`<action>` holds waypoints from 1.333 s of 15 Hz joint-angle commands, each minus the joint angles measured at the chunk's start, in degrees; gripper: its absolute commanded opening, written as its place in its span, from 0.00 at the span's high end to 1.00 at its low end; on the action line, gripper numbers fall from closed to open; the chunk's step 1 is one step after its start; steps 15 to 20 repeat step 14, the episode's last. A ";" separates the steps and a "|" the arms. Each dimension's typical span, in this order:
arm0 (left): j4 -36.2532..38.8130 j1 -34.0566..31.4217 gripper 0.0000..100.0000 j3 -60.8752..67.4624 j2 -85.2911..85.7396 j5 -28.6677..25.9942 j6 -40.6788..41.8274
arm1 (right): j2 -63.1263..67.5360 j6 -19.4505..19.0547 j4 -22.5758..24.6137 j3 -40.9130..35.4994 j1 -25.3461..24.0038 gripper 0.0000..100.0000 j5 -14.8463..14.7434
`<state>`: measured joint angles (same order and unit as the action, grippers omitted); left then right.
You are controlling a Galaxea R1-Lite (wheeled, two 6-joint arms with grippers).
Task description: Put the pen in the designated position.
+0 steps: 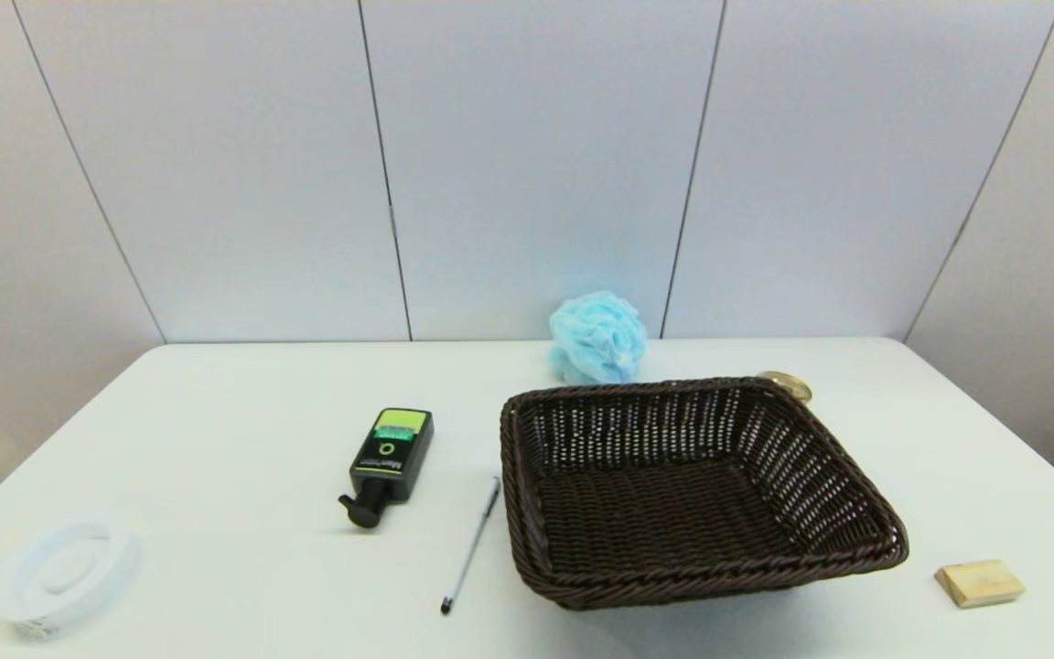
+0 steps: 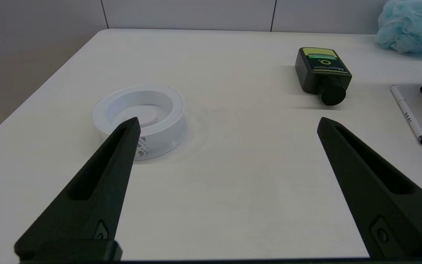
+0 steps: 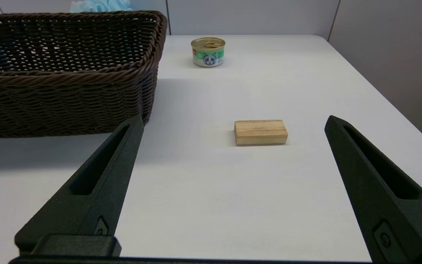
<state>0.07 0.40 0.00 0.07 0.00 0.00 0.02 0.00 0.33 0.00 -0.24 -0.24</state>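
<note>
The thin white pen lies flat on the table just left of the brown wicker basket, its dark tip toward the front edge. The left wrist view shows the pen too, off to one side beyond the fingers. My left gripper is open above the table's front left, with nothing between its fingers. My right gripper is open as well, low over the front right of the table, short of a wooden block. Neither arm shows in the head view.
A black pump bottle with a green label lies left of the pen. A white tape roll sits at the front left, a wooden block at the front right, a blue bath sponge and a small can behind the basket.
</note>
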 commanded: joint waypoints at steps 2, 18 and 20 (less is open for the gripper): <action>0.01 0.04 0.00 0.00 -0.07 0.00 0.00 | 0.06 0.26 0.20 -0.09 -0.02 0.00 -0.02; 0.01 0.04 0.00 0.00 -0.07 0.00 0.00 | 0.06 0.26 0.20 0.00 -0.02 0.00 -0.02; 0.01 0.04 0.00 0.00 -0.07 0.00 0.00 | 0.06 0.26 0.20 0.00 -0.02 0.00 -0.02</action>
